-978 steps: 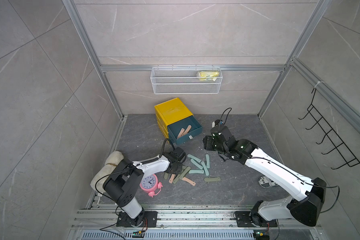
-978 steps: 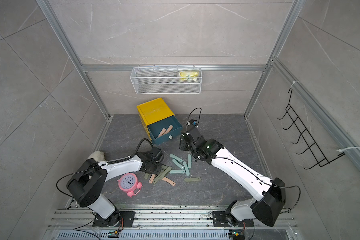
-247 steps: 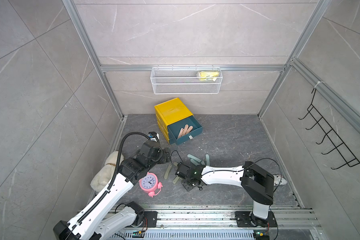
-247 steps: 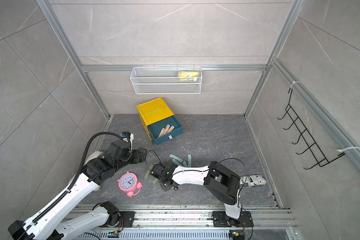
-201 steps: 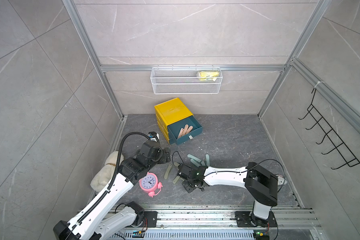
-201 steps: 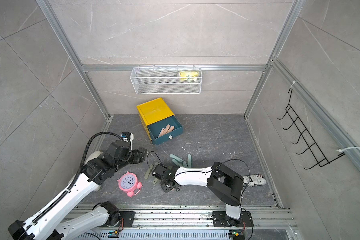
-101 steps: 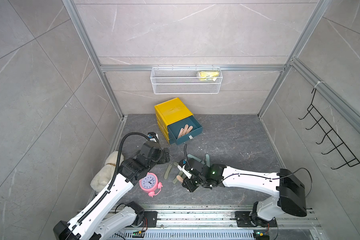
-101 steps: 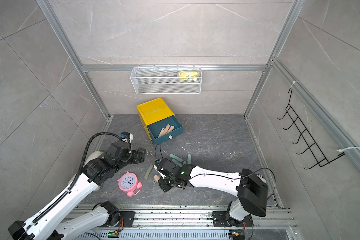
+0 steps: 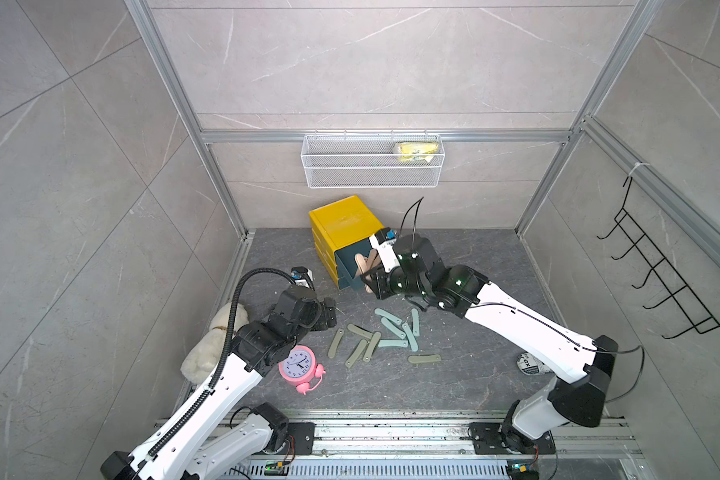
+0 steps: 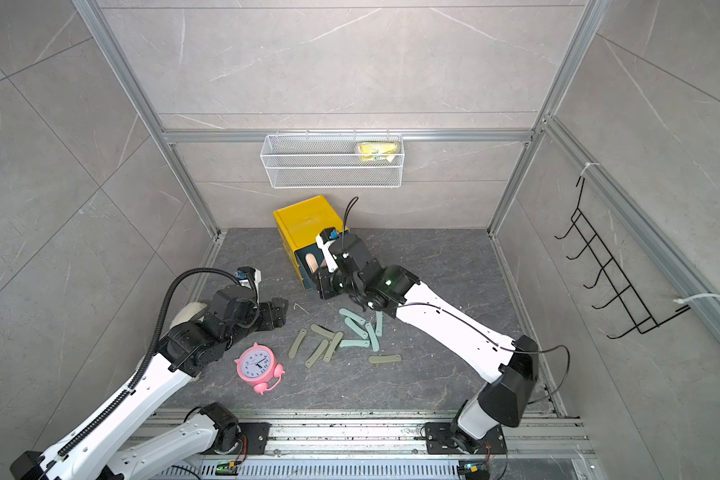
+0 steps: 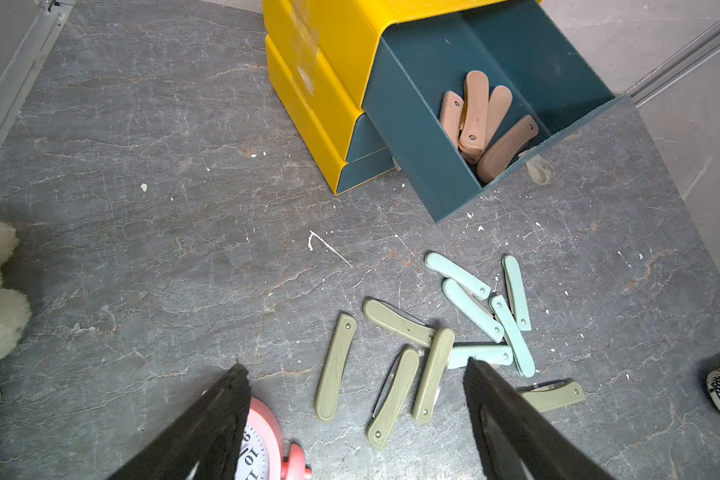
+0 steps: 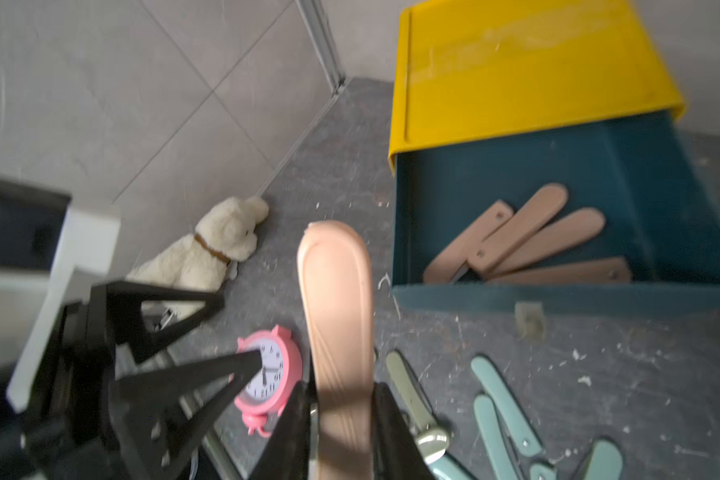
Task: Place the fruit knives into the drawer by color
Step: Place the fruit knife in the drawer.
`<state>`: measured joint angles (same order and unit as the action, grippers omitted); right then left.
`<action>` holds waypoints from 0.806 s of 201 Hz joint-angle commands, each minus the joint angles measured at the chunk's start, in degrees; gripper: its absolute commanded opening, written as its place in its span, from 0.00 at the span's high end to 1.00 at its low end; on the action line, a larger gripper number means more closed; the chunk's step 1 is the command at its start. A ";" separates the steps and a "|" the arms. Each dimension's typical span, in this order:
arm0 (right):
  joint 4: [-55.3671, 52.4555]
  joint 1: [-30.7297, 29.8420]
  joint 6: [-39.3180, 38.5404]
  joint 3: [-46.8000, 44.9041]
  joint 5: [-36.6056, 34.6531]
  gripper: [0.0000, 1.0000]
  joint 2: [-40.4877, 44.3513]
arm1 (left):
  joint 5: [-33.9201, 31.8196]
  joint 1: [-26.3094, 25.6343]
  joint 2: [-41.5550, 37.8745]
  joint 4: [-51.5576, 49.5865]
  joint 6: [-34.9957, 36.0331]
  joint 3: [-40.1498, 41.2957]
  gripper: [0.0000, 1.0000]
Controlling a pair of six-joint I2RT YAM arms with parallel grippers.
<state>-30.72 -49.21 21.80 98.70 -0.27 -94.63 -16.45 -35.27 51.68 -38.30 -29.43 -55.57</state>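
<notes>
The yellow chest [image 9: 344,220] stands at the back of the floor, its top teal drawer [image 11: 416,137] pulled out, with several pink fruit knives [image 11: 476,112] inside. My right gripper [image 12: 342,388] is shut on another pink knife [image 12: 335,299], held in the air just in front of that drawer [image 12: 558,293]; in both top views it hangs at the drawer's front edge [image 9: 368,282] [image 10: 321,286]. Several olive knives [image 9: 358,345] and pale teal knives [image 9: 395,328] lie scattered on the floor. My left gripper [image 11: 354,368] is open and empty, raised left of the pile [image 9: 329,316].
A pink alarm clock [image 9: 301,368] stands beside the left arm, with a cream plush toy [image 9: 213,345] against the left wall. A long black-and-white printed pouch lies at the right. A white wire basket [image 9: 373,160] and a black hook rack [image 9: 661,282] hang on the walls.
My right arm has risen from the pile on the floor and swung back to the open drawer, carrying the pink knife. The left arm has risen from the pile and opened its gripper.
</notes>
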 commanded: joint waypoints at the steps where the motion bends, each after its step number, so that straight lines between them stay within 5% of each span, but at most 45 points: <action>1: -4.37 1.29 -0.48 7.28 -7.00 0.83 -7.96 | -0.52 -0.06 -0.83 -0.13 -1.01 0.09 0.15; 53: -6.16 2.87 3.71 20.36 -16.02 0.83 -21.24 | 0.19 -0.04 -0.61 -0.19 -1.25 -1.16 0.15; 120: -14.47 4.04 9.28 28.52 -19.26 0.82 -27.93 | -1.32 0.18 2.27 -0.57 -1.08 -4.15 0.14; 162: -14.83 4.04 11.02 27.70 -19.15 0.79 -27.41 | 0.97 5.41 10.56 0.07 0.25 -13.32 0.13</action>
<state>-42.96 -44.97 30.46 126.02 -18.06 -121.64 -16.21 -32.69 59.22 -40.25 -30.09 -63.53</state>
